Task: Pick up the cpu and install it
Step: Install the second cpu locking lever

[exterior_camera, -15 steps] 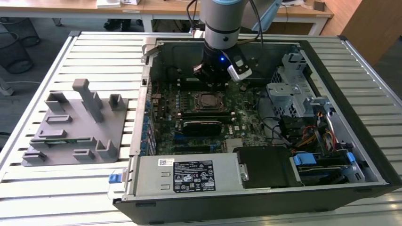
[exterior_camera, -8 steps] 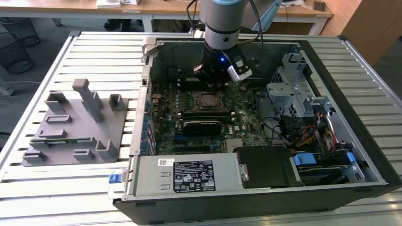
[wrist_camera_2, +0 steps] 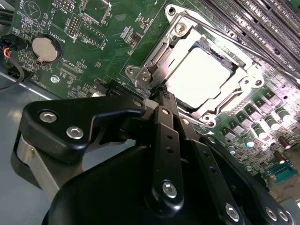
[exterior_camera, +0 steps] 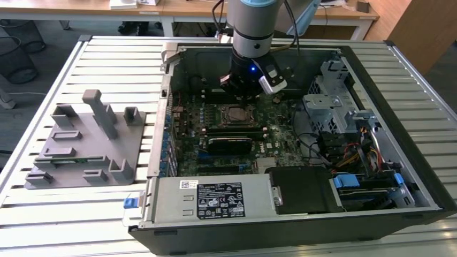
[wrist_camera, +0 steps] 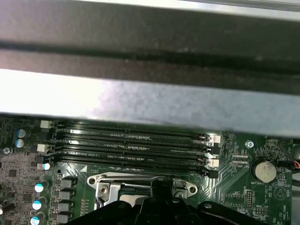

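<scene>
Black robot hand point(wrist_camera_2: 164, 90) poised at the metal socket frame, fingers pinched together with nothing between them.

Just beyond its fingertips the flat square silvery-grey cpu point(wrist_camera_2: 201, 77) lies seated inside the metal socket frame point(wrist_camera_2: 154, 61) on the green motherboard point(wrist_camera_2: 103, 33); black memory slots point(wrist_camera: 131, 145) run past the frame's far side.

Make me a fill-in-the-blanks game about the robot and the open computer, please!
1. The cpu lies flat in the metal socket frame on the ____ circuit board.
2. In the exterior view, the robot arm reaches down into the open computer ____.
3. On the slatted table, at the exterior view's left, stands a ____ fixture of plastic blocks.
4. In the second wrist view, a round silver ____ sits on the board.

Missing words: green; case; grey; battery
</scene>
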